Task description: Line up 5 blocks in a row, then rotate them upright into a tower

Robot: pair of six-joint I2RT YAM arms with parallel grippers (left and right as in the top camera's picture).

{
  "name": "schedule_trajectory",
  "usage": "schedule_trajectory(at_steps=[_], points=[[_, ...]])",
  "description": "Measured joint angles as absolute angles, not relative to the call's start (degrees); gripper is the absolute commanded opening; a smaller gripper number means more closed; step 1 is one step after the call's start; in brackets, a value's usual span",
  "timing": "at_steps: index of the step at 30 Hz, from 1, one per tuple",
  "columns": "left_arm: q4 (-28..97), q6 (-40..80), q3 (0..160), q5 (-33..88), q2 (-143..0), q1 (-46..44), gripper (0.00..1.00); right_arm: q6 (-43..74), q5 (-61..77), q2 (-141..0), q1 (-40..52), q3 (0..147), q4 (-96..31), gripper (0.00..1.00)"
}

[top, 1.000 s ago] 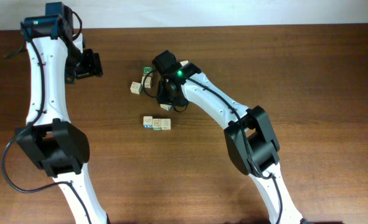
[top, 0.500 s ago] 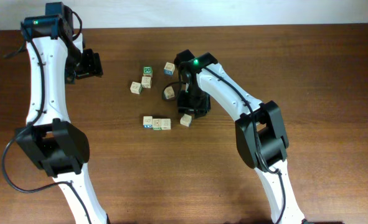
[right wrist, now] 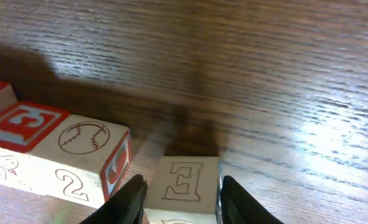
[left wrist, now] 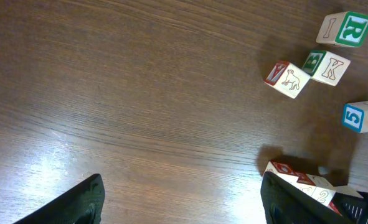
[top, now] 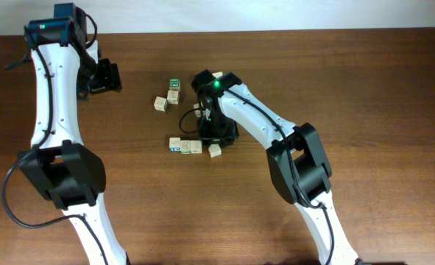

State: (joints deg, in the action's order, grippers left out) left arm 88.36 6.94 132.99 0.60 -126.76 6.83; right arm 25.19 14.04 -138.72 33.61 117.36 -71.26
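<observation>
While the left arm's fingers (left wrist: 84,202) stand wide and empty over the upper left of the bench (top: 364,88), exactly where they hung a second ago, the right arm has swung back left and brought an E block (right wrist: 182,180) down to the wood beside the right end of a row of three blocks (top: 185,146). Half a second earlier that block sat farther up and to the right, clear of the row. Now it lies just off the row's end, slightly askew, with a sliver of bench between it and the nearest block. The right arm's fingers (right wrist: 129,200) flank it narrowly, one on each side; whether they clamp it or merely bracket it cannot be told. A pair of blocks (top: 160,104) waits near the green-topped cube (top: 174,83), and the arm now covers the spot where a further block showed moments ago. On this evidence the E block is being turned and parked with those already handled, which would put the job well along, with the upper cluster possibly still to be worked.
</observation>
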Motion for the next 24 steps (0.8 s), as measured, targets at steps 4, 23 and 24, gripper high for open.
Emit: schedule_trajectory(at_steps=[4,23,24], points=[[88.36,6.94,132.99,0.6,-126.76,6.83,0.79,25.08,14.06,-138.78,33.19,117.36,-71.31,0.32],[88.29,6.94,132.99,0.6,-126.76,6.83,0.79,28.75,17.52,-138.82,30.85,117.3,-68.95,0.36],[88.29,6.94,132.99,0.6,-126.76,6.83,0.79,28.75,17.76,-138.82,30.85,117.3,-68.9,0.36]])
